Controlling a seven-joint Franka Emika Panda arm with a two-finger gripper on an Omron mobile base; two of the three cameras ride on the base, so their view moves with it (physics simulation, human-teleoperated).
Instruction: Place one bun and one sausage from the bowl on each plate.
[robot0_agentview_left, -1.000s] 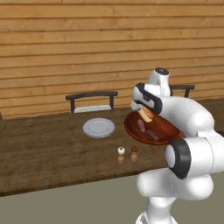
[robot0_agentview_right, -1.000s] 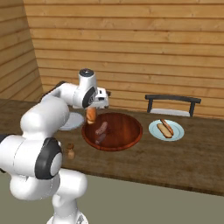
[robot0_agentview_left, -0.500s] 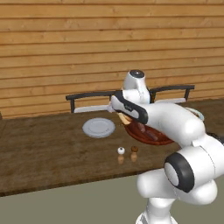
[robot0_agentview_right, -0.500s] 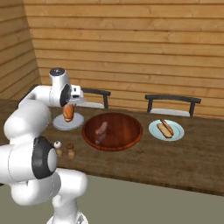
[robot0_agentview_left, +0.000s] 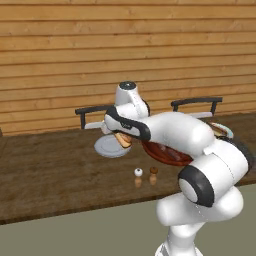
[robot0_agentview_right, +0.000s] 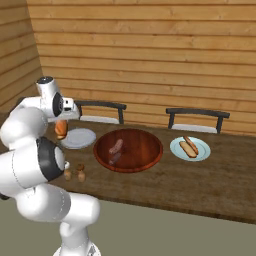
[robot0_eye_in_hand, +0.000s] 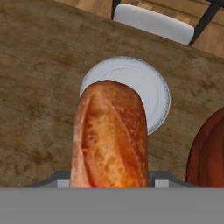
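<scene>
Glossy white arm – fat rounded segments w/ black bands at joints; round grey cap at 12 o'clock, smooth bulbous white base – no markings

A golden-brown bun, a pale grey plate, a glossy reddish-brown bowl.

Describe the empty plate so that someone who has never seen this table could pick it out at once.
On the long wooden table, find the large reddish-brown bowl in the middle. Two pale plates flank it; the empty plate lies at the end where the gripper holds a bun above its edge. Unlike the other plate, which carries a bun and a sausage, its surface is bare.
</scene>
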